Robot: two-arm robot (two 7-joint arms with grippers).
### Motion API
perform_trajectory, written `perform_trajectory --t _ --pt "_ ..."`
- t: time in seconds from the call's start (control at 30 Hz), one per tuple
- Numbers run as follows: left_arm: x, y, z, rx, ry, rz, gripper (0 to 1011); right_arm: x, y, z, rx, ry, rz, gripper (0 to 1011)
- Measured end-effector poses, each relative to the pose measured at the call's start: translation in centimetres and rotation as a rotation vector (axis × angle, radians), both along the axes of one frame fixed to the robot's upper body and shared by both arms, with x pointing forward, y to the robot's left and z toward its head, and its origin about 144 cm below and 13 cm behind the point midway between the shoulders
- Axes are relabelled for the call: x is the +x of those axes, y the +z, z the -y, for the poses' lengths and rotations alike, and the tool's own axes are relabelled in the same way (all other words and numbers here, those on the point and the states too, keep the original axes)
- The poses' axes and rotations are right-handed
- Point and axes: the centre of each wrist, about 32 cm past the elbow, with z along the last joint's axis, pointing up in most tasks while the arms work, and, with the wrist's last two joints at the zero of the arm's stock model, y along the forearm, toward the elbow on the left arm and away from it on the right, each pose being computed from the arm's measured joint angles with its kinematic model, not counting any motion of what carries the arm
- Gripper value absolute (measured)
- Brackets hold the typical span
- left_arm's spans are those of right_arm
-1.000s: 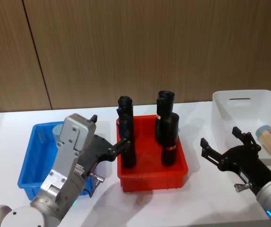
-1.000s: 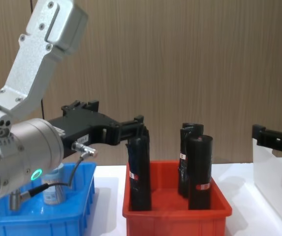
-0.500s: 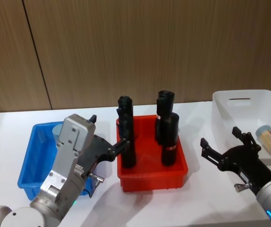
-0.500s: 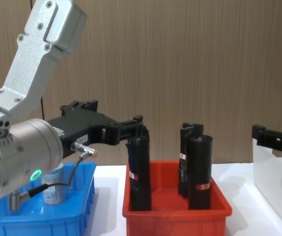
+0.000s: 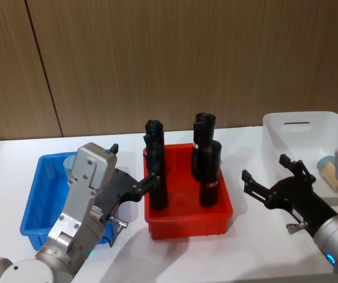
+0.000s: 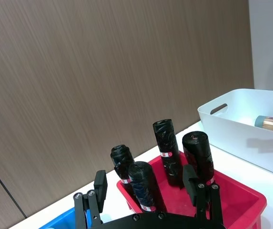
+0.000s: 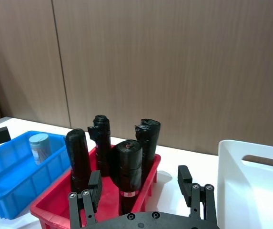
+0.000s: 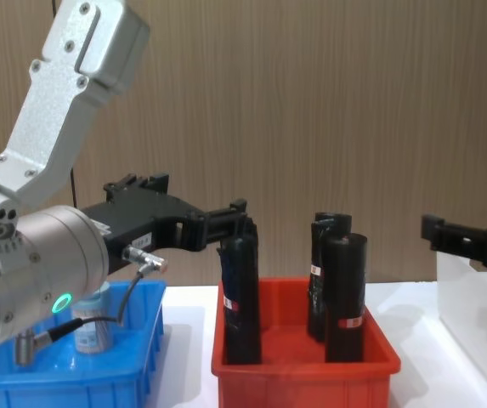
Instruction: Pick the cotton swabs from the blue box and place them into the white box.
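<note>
Hovering, jaws spread empty: left gripper [image 5: 133,164] above blue box [image 5: 30,203] rim, right gripper [image 5: 265,168] between red bin [image 5: 189,227] and white box [image 5: 278,144].

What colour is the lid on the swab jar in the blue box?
Grey-blue. The cotton swabs show best in the right wrist view.

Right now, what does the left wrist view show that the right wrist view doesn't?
Left wrist view: a cotton swabs jar lying inside the white box. Right wrist view: another cotton swabs jar standing in the blue box. Shared: the red bin with four black rolls, the white box, and an open gripper up front, left gripper and right gripper respectively.
</note>
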Motion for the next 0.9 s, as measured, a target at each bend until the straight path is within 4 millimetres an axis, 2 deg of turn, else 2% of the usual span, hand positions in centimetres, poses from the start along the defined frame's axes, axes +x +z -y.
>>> perform_trajectory --t 0.6,0.9 --pt "0.0 0.0 0.0 0.000 0.000 0.000 1004 6.1 0.0 0.9 -0.007 0.142 -0.018 1002" --pt "0.0 0.0 0.0 0.000 0.000 0.000 1004 6.5 -0.1 0.9 -0.002 0.151 -0.022 1002"
